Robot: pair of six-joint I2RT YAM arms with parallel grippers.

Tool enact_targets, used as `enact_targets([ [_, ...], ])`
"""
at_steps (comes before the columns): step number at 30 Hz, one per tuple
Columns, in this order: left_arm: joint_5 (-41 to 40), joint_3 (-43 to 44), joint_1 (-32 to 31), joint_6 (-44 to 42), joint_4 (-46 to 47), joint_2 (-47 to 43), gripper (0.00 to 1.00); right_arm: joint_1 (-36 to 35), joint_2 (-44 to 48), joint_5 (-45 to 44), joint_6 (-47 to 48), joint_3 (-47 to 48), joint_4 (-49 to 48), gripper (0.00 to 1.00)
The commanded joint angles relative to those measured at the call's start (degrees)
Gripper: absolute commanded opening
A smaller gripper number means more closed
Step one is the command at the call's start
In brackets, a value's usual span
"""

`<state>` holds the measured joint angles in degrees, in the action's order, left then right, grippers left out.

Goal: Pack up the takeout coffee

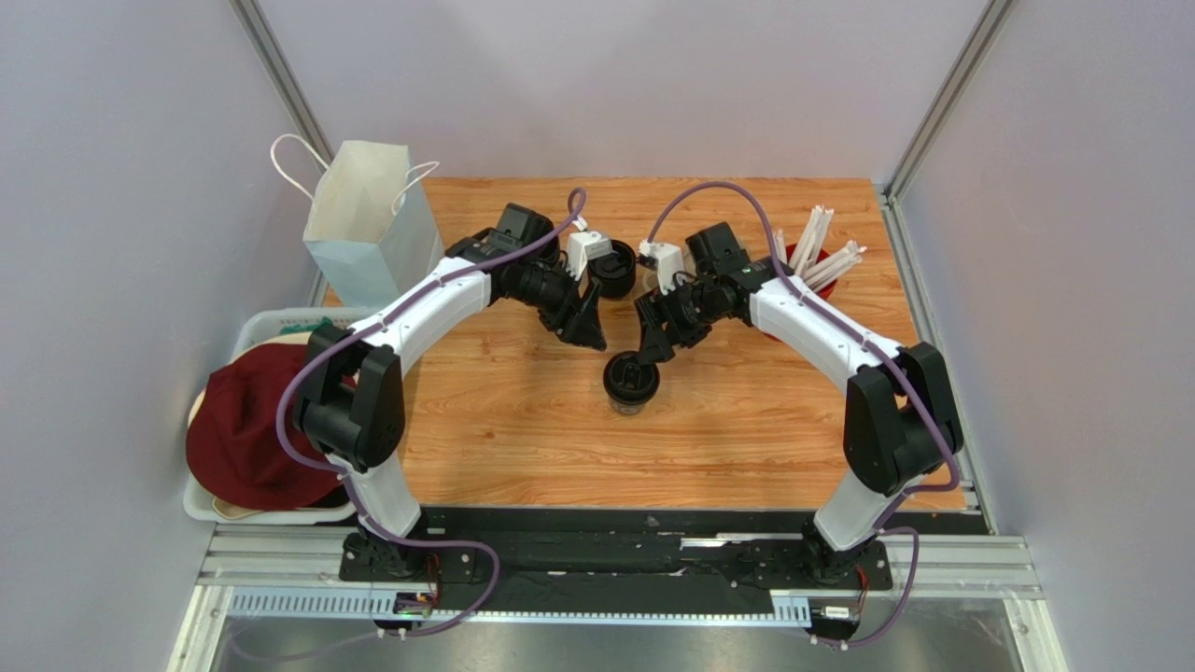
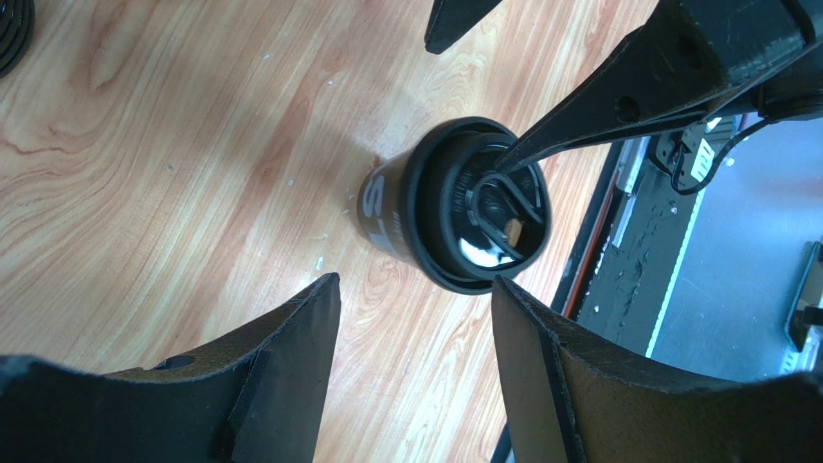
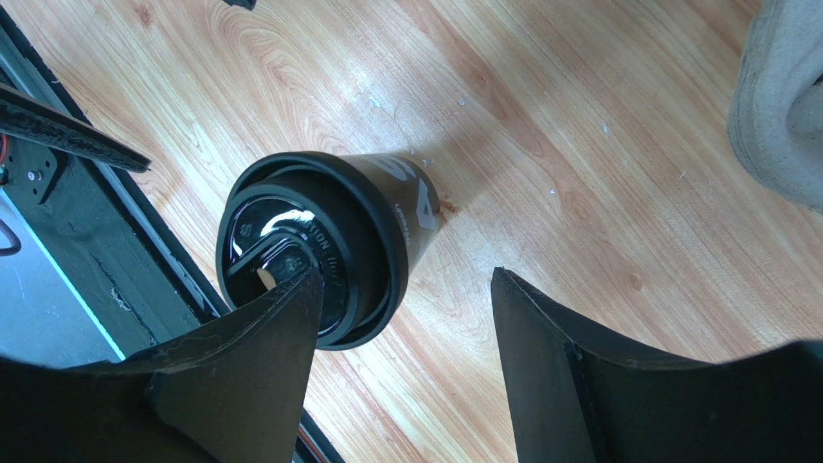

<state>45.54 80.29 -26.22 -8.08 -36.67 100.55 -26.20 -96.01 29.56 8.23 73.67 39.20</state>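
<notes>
While one takeout coffee (image 1: 631,381) stands lidded, left tool (image 2: 415,289), right tool (image 3: 406,280) gape.

Lid stack (image 2: 10,34) mostly beyond the edge; cup lettering (image 2: 379,204) partial.

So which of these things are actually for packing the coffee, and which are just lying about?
For the job:
- lidded cup
- paper bag

Lying about:
- lid stack
- white sticks
- red cloth
- bin
</notes>
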Motion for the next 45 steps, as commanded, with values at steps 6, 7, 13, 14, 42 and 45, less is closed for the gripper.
enact_targets([
  [6,0.87,3.11,1.69,-1.33,-1.03,-3.95,0.68,-0.26,5.38,-0.47,3.27,6.74,2.01,0.69],
  [7,-0.18,3.90,2.13,-1.07,-2.08,-4.48,0.68,-0.26,6.09,-0.47,4.07,7.27,3.33,0.69],
  [13,-6.51,11.64,7.31,-2.39,-10.18,-8.09,0.78,-1.05,12.06,-1.26,11.97,6.76,6.50,0.69],
  [14,-6.17,12.51,8.45,-2.30,-10.88,-8.70,0.82,-1.22,12.77,-1.35,12.68,6.14,6.50,0.69],
  [42,-27.96,6.02,24.55,-6.25,-16.34,-31.47,0.99,-20.64,8.82,-16.90,20.78,-3.45,0.09,0.57],
  [45,-28.22,4.79,24.55,-6.07,-15.20,-32.43,0.99,-21.70,8.56,-18.48,20.77,-3.79,-0.88,0.56],
])
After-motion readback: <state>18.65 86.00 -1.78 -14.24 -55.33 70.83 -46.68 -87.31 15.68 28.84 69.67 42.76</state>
